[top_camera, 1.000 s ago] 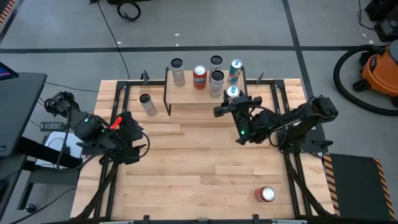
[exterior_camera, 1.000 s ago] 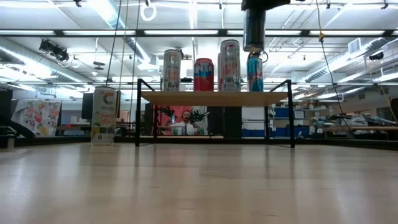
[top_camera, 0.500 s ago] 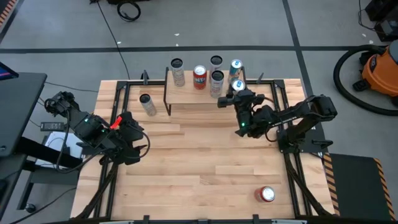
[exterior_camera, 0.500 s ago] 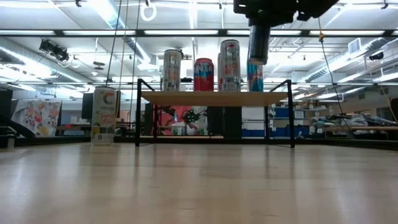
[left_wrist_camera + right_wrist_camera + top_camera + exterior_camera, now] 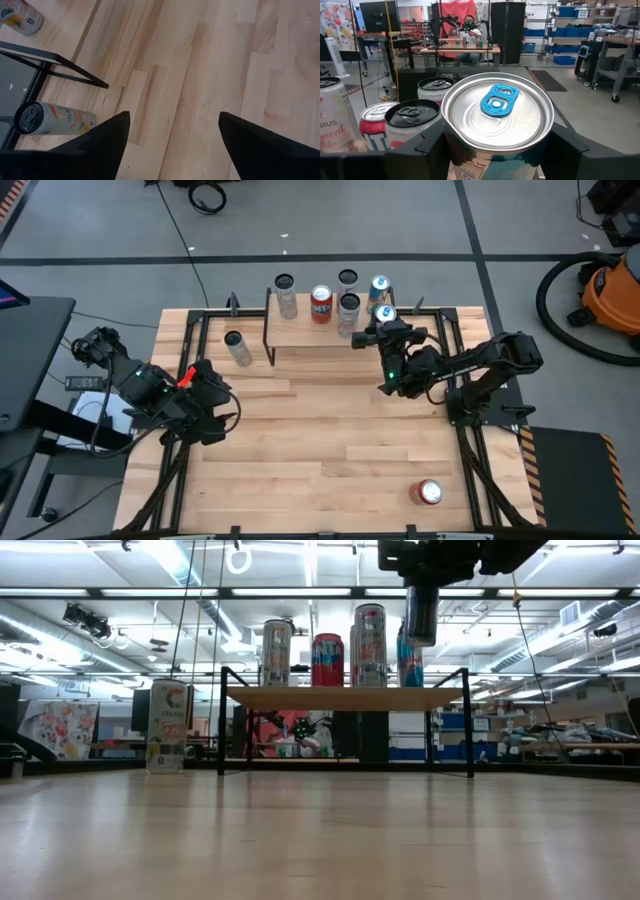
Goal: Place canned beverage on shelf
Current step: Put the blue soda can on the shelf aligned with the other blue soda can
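Note:
The shelf [image 5: 318,332] stands at the table's far edge on thin black legs; its light top board [image 5: 345,697] bears several upright cans [image 5: 321,296]. My right gripper [image 5: 386,320] is shut on a silver can with a blue tab [image 5: 497,107], over the shelf's right end. In the low view the can [image 5: 421,618] hangs above the board, in front of a blue can [image 5: 403,665]. My left gripper [image 5: 215,420] waits open and empty at the table's left; its fingers stand wide apart in the left wrist view [image 5: 170,150]. My right gripper pinches the silver can's upper side wall [image 5: 457,167], just below the rim, between its two fingers [image 5: 427,150], one on each side. The fingers come from the near side, almost level. The can is upright, top up, lifted clear above the shelf's board.
A pale can [image 5: 233,341] stands on the table left of the shelf, also in the low view [image 5: 168,727]. A red can [image 5: 430,493] is at the near right. Black frame rails [image 5: 470,450] run along the table's sides. Bare wood lies in the middle.
My right gripper has carried the silver can toward the table's far edge and a little to the right, from in front of the shelf to over its right end. The can has stayed upright and clear of the board.

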Robot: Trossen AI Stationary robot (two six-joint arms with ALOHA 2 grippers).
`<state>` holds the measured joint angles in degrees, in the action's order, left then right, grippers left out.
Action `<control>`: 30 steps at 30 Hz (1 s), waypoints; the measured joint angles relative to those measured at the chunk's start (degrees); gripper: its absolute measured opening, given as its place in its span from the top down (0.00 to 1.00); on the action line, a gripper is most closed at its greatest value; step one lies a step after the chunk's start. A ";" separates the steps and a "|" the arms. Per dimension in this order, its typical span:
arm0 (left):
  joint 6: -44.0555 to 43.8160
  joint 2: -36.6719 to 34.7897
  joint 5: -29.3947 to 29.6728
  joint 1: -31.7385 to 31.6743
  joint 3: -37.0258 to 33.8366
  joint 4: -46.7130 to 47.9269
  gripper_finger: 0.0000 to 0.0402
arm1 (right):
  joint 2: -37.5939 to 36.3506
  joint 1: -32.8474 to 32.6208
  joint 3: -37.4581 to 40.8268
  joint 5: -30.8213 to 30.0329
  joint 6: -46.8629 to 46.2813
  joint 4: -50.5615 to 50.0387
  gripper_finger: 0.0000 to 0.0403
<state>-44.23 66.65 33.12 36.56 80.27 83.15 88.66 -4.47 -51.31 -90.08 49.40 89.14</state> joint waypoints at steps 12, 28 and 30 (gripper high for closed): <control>-0.41 0.02 0.00 0.00 0.00 -0.12 0.21 | 0.24 0.65 5.14 0.10 -5.70 -0.04 0.39; -0.33 0.02 0.02 0.00 0.00 -0.15 0.21 | 0.24 1.62 5.46 0.12 -9.49 -4.40 0.39; -0.33 0.00 0.02 0.00 0.00 -0.15 0.21 | 0.24 1.62 5.47 0.12 -11.61 -6.37 0.39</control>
<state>-44.56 66.66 33.15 36.56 80.27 83.00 88.90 -2.85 -45.84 -89.95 37.79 82.76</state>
